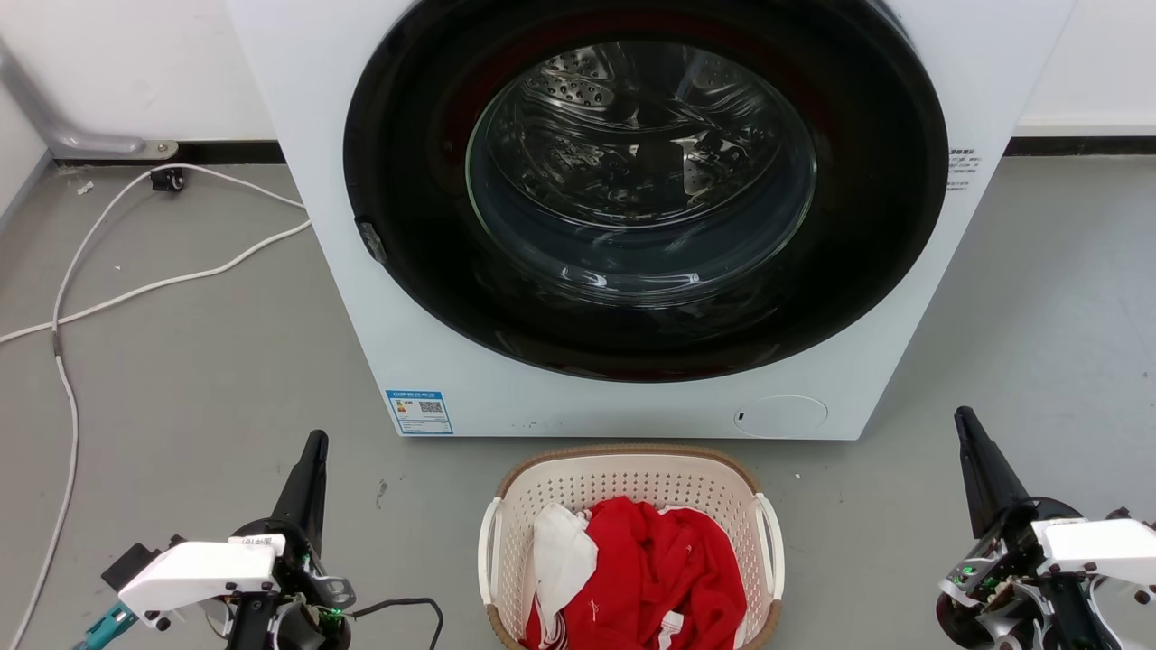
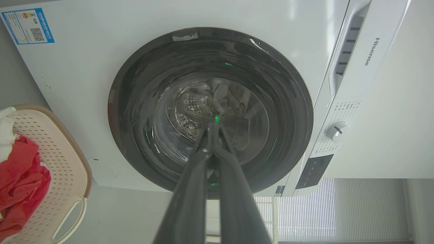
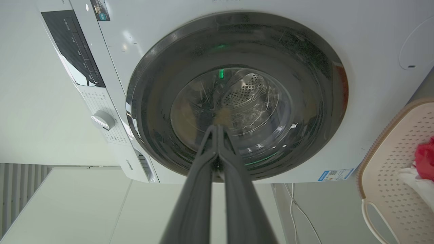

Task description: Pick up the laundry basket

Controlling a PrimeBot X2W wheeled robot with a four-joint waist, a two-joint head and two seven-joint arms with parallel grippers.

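The laundry basket (image 1: 623,478) stands on the floor at the bottom centre of the head view, just in front of the washing machine. It is cream-white and perforated, with a brown rim and two white side handles, and it holds red and white clothes. Its edge also appears as the laundry basket (image 2: 64,162) and the laundry basket (image 3: 390,176) in the wrist views. My left gripper (image 1: 316,439) is shut and empty, well to the basket's left. My right gripper (image 1: 963,413) is shut and empty, well to its right. Both point toward the machine, as left gripper (image 2: 213,126) and right gripper (image 3: 216,127).
A white front-loading washing machine (image 1: 470,361) with a dark round door fills the space straight ahead. White cables (image 1: 117,289) trail over the grey floor at the left. Bare floor lies on either side of the basket.
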